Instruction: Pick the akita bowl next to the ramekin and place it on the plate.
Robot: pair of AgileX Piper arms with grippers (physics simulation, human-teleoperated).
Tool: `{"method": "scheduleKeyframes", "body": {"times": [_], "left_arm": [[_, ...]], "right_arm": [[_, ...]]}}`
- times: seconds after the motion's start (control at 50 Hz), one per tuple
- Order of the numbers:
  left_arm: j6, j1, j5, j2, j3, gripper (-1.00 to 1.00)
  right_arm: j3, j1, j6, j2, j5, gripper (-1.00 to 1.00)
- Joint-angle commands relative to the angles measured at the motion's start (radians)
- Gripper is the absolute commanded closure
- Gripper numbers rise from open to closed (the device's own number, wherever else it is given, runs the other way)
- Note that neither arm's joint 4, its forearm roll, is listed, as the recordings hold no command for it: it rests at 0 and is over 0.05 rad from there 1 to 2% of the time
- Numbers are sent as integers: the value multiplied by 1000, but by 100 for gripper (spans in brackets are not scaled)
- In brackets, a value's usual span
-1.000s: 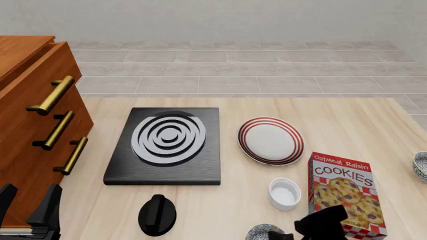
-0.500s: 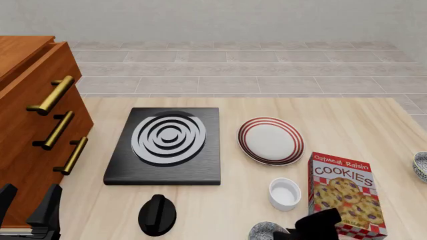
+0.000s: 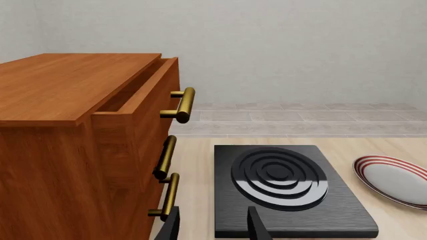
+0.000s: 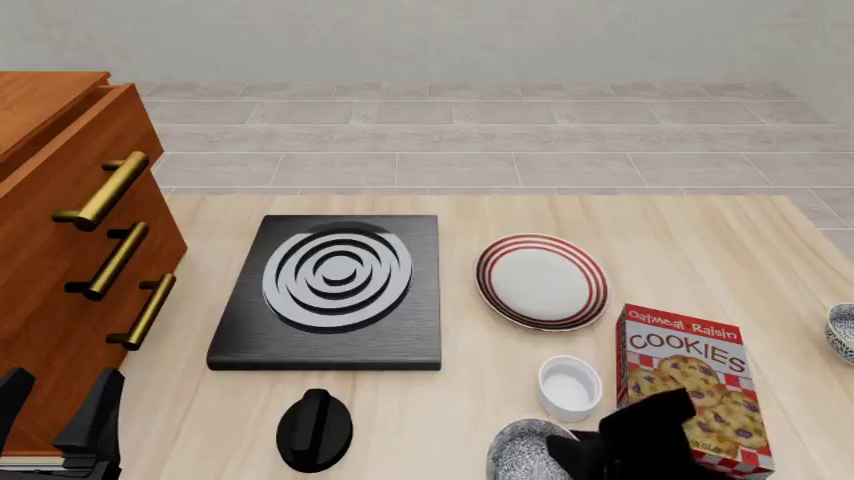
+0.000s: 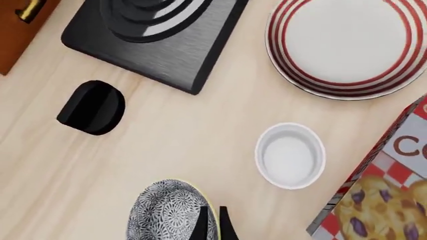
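Right gripper (image 5: 212,222) has its fingers pinched on the rim of the speckled bowl (image 4: 523,450), at the table's near edge beside the ramekin (image 4: 570,386). From there the plate (image 4: 541,281) lies straight ahead, beyond the ramekin.

The right tool (image 5: 212,222) is seen with its fingers nearly closed, pinched on the rim of the akita bowl (image 5: 170,212). The left tool (image 3: 212,225) is held with fingers parted, gripping nothing.
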Motion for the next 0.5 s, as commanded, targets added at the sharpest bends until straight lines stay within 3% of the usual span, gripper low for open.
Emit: {"method": "scheduleKeyframes", "body": {"times": [0.02,0.5], "left_arm": [[0,0,0,0,0,-100],[0,0,0,0,0,-100]], "right_arm": [[-97,-7,-35,-164,194,100],[-180,-52,-54,-253,284,100]]}}
